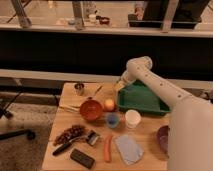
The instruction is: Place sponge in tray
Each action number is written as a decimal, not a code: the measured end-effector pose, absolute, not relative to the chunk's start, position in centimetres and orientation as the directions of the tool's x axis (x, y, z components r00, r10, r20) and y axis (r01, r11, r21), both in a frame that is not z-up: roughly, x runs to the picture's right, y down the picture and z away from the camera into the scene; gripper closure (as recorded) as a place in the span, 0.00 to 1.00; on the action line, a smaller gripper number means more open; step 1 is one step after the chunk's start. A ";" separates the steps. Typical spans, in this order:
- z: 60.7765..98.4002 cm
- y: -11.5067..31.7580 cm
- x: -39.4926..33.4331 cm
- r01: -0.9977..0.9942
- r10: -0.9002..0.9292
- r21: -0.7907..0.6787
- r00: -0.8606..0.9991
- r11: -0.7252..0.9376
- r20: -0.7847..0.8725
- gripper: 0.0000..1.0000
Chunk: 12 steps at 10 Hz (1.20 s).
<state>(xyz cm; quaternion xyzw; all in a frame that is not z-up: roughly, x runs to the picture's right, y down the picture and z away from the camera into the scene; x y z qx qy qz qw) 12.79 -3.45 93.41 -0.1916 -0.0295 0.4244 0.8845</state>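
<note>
The green tray (145, 102) lies at the back right of the wooden table (65, 160). My gripper (120, 85) hangs just above the tray's far left corner, on the white arm (155, 85) that reaches in from the right. A small pale yellow block, the sponge (119, 87), shows between the fingers, held above the tray's rim. Most of it is hidden by the gripper.
Left of the tray are a red bowl (91, 109), an orange fruit (109, 104) and a metal cup (79, 89). In front are a blue cup (112, 120), a white cup (132, 119), a grey-blue cloth (128, 148), a carrot (107, 148), a black block (82, 158) and grapes (70, 133).
</note>
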 end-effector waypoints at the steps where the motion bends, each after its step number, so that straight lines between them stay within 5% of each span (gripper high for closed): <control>1: 93.7 -2.9 13.4 -0.744 0.762 -0.362 0.636 0.562 -0.124 1.00; 12: 95.6 -0.2 18.2 -0.766 0.759 -0.344 0.623 0.543 -0.189 1.00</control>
